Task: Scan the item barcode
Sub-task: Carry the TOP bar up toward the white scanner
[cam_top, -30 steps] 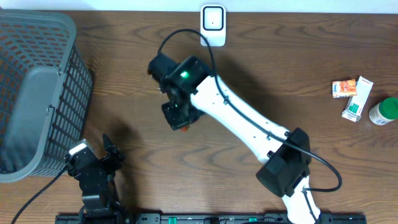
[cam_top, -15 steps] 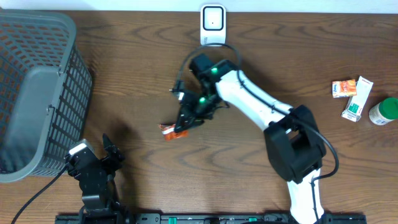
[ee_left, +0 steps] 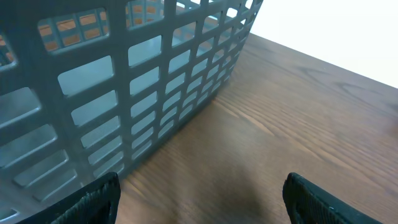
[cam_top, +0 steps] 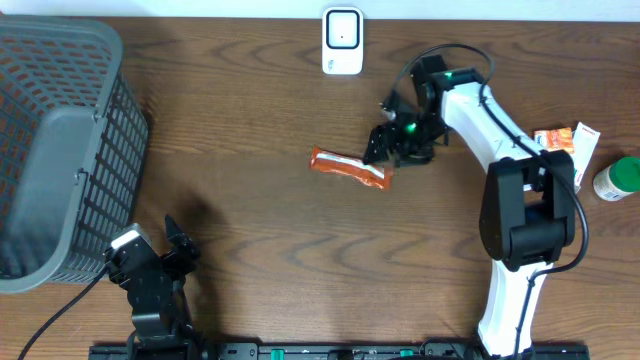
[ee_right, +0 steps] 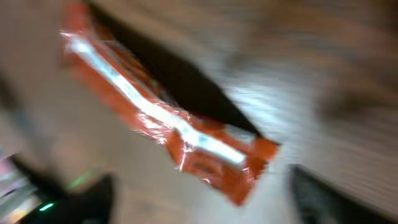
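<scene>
The item, an orange foil packet (cam_top: 348, 168), sits on the brown table just below and right of the white barcode scanner (cam_top: 342, 40). My right gripper (cam_top: 383, 150) hovers at the packet's right end, open and holding nothing. The right wrist view is blurred. In it the packet (ee_right: 168, 124) lies ahead of the jaws, clear of both dark fingers (ee_right: 323, 198), with a dark shadow behind it. I cannot tell if it rests flat. My left gripper (cam_top: 150, 265) stays open at the front left, beside the grey basket (cam_top: 60, 140). Its fingers (ee_left: 93, 200) stand wide over bare wood.
The grey plastic basket (ee_left: 124, 93) fills the left side. At the far right edge lie two small boxes (cam_top: 553, 141) (cam_top: 575, 160) and a green-capped bottle (cam_top: 617, 178). A black cable (cam_top: 450, 52) loops off the right arm.
The right arm swung from left of centre to the right of the scanner. Its jaws opened and the orange packet came free. The left arm has not moved.
</scene>
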### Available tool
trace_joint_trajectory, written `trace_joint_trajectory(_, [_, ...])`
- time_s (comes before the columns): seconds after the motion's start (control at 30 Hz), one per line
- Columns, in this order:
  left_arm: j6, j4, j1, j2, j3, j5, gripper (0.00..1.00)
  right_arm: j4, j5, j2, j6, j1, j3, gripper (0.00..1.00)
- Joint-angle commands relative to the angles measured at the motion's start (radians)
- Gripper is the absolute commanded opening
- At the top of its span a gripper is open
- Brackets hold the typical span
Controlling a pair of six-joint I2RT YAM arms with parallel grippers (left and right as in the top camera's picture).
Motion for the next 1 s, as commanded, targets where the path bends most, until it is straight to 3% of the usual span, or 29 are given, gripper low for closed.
trace_joint_trajectory(0.0, [-0.006, 0.000, 0.002, -0.003, -0.008, -0.014, 0.84, -0.003, 0.191, -0.001, 0.004, 0.004, 0.004, 0.99])
trace_joint_trajectory(0.17, [-0.006, 0.000, 0.002, -0.003, -0.008, -0.014, 0.84, -0.055, 0.238, -0.006, 0.086, -0.005, 0.083, 0.96])
trace_joint_trajectory(0.23, [-0.006, 0.000, 0.002, -0.003, -0.008, -0.014, 0.84, -0.089, 0.221, -0.007, 0.090, -0.003, 0.131, 0.73])
trace_joint_trajectory(0.3, [-0.005, 0.000, 0.002, -0.003, -0.008, -0.014, 0.84, -0.120, 0.198, -0.006, 0.099, 0.003, 0.184, 0.31])
trace_joint_trajectory(0.37, [-0.006, 0.000, 0.002, -0.003, -0.008, -0.014, 0.84, -0.131, 0.195, -0.006, 0.148, 0.013, 0.217, 0.02])
trace_joint_trajectory(0.43, [-0.006, 0.000, 0.002, -0.003, -0.008, -0.014, 0.84, -0.120, 0.185, -0.006, 0.228, 0.036, 0.229, 0.01])
trace_joint_trajectory(0.97, [-0.006, 0.000, 0.002, -0.003, -0.008, -0.014, 0.84, 0.200, 0.248, -0.003, 0.274, 0.222, 0.041, 0.01])
